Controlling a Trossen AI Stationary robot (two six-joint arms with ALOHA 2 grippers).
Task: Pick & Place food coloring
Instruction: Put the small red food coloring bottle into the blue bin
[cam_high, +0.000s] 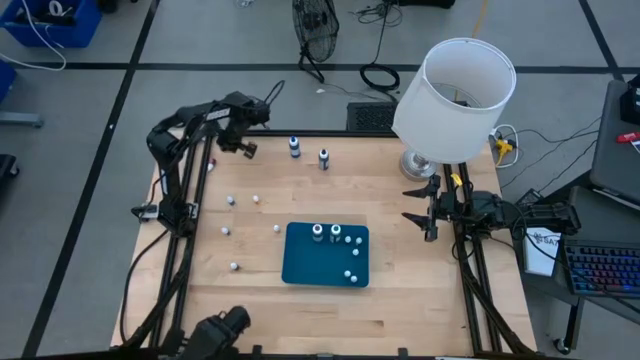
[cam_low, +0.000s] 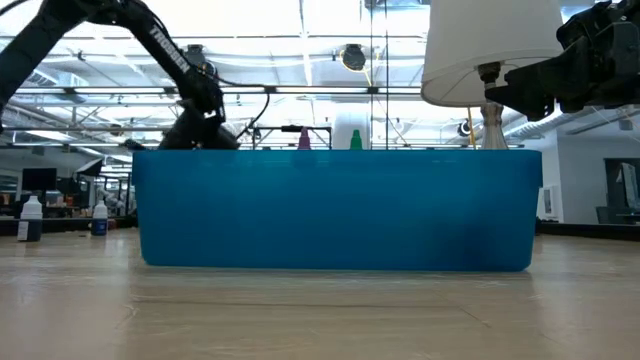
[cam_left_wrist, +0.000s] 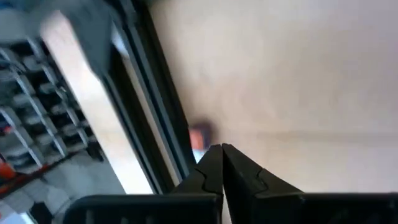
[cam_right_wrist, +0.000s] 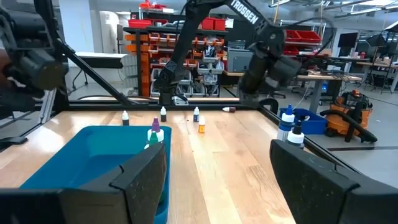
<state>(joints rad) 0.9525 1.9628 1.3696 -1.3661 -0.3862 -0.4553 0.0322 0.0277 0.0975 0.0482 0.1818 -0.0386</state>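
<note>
Several tiny food coloring bottles (cam_high: 231, 200) with whitish caps stand upright on the wood, left of the blue tray (cam_high: 300, 262); they show small in the right wrist view (cam_right_wrist: 163, 114). More tiny bottles (cam_high: 336, 233) stand inside the tray, with two larger ones whose purple and green tips (cam_low: 304, 135) show over its wall. My left gripper (cam_high: 245, 148) hovers near the far left corner, shut on nothing (cam_left_wrist: 222, 149). My right gripper (cam_high: 420, 205) waits right of the tray, open wide (cam_right_wrist: 217, 180), pointing toward the table's left.
Two larger bottles (cam_high: 294, 147) stand near the far edge. A white-shaded lamp (cam_high: 455, 95) stands at the far right corner, beside my right arm. A small red thing (cam_left_wrist: 200, 134) lies beyond my left fingertips by the table's edge. Bare wood lies in front of the tray.
</note>
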